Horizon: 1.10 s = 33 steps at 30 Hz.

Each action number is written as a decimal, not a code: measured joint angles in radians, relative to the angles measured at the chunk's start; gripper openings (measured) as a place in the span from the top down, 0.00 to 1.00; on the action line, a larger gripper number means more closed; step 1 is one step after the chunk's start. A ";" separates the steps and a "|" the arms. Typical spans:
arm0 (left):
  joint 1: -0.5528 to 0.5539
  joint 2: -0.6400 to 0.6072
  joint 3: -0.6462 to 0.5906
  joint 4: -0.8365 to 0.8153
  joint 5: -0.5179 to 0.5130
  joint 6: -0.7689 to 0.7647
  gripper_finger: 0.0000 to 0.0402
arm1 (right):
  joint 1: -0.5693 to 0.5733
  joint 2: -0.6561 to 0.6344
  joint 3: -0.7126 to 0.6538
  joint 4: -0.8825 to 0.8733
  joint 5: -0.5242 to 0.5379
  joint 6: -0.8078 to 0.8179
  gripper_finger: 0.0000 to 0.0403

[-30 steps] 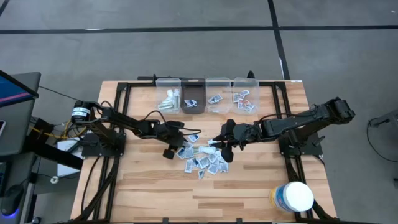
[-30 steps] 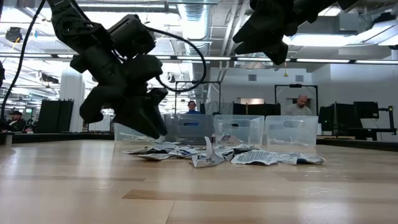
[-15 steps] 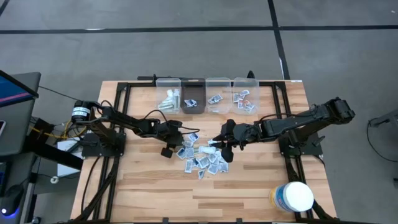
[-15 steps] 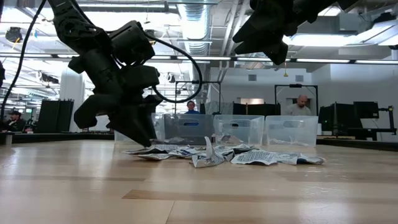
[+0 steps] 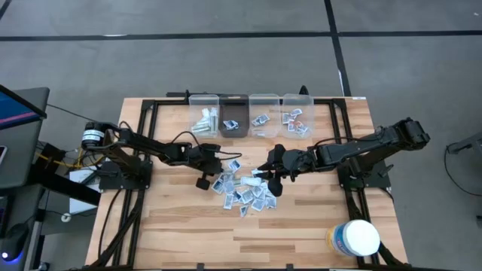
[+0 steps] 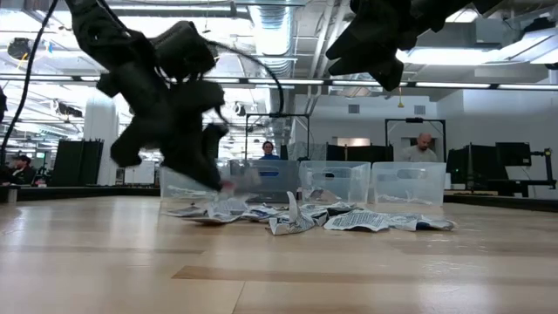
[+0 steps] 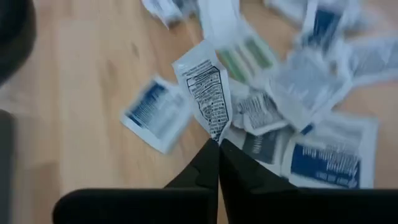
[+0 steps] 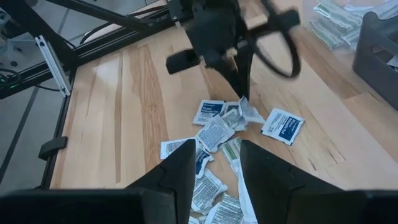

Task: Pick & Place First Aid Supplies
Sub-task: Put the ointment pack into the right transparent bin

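White paper packet [image 7: 204, 93] pinched by one corner in left gripper [image 7: 217, 146], just above the pile.

Corner grip because packets are flat, so fingertips close tight on an edge and peel it off the heap of first aid supplies [image 5: 245, 190] mid-table. Right gripper [image 8: 217, 165] hovers beside the heap, jaws apart, nothing visible between them, likely waiting. Clear bins [image 5: 249, 113] along the far edge already hold sorted packets, probable drop spot.
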 joint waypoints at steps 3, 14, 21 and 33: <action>0.005 -0.069 0.000 0.026 0.005 -0.027 0.98 | 0.000 0.000 0.000 0.013 0.000 -0.001 0.70; 0.147 -0.246 0.000 0.131 0.340 -0.373 0.98 | -0.023 0.000 0.000 0.156 0.000 -0.226 0.70; 0.151 -0.246 0.000 0.129 0.367 -0.375 0.98 | -0.054 0.000 0.000 0.179 0.000 -0.236 0.70; 0.151 -0.246 0.000 0.129 0.364 -0.372 0.96 | -0.036 0.000 0.000 0.178 -0.001 -0.236 0.69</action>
